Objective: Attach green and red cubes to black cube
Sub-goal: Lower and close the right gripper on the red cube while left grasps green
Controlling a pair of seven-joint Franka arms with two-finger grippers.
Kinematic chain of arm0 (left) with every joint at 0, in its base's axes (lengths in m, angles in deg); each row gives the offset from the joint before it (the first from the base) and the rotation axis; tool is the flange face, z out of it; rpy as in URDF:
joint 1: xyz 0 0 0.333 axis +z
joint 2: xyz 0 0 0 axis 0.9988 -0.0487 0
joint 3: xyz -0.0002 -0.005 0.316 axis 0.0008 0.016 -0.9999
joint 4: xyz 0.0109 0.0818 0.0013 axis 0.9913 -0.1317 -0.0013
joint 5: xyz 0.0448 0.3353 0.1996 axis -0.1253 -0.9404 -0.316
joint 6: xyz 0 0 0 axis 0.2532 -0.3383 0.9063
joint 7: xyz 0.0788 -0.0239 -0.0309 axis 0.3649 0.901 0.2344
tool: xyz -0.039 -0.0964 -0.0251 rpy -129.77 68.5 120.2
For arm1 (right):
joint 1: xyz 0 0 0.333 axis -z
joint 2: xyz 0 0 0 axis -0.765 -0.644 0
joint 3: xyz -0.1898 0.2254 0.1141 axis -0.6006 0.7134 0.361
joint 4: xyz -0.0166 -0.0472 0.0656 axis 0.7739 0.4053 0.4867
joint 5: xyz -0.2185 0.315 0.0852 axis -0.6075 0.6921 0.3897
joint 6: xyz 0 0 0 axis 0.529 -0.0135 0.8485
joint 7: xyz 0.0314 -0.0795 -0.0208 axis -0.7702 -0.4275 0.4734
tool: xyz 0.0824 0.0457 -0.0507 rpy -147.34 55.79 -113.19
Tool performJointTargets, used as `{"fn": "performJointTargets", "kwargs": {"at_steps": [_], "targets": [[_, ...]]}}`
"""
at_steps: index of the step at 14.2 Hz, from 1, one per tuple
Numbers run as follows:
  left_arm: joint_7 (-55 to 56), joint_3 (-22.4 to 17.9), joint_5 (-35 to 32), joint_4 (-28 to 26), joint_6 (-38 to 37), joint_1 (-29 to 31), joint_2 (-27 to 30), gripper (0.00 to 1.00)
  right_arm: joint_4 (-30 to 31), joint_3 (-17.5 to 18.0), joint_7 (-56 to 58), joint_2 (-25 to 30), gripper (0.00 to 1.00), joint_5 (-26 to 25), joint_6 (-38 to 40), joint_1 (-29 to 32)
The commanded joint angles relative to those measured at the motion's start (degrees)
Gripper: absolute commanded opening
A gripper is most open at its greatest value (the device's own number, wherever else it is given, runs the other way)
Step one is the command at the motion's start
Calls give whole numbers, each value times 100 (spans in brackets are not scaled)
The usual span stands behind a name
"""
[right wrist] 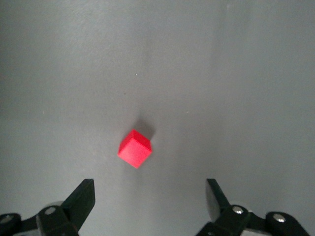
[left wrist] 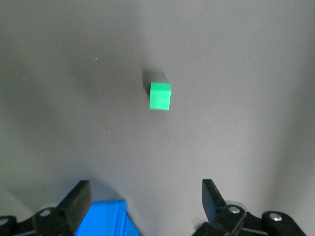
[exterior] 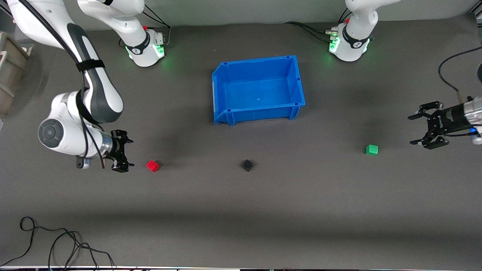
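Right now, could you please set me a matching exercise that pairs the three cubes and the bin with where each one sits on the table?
Things:
1. red cube
2. green cube
3. black cube
4. blue bin

Places:
A. alone on the mat between the two coloured cubes
B. close beside the open right gripper
C. toward the left arm's end, near the open left gripper
D. farthest from the front camera, between the two arm bases

Pairs: 1-B, 2-C, 3-A, 4-D
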Motion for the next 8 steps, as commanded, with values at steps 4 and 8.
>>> {"fn": "performJointTargets", "kwargs": {"at_steps": [4, 8], "targets": [[-783, 62, 597, -145, 758, 25, -811, 100, -43, -134, -773, -733, 93, 8, -882, -266], [-1164, 132, 791, -110, 1205, -28, -1364, 100, -52, -257, -922, -1295, 93, -53, -1463, -433]]}}
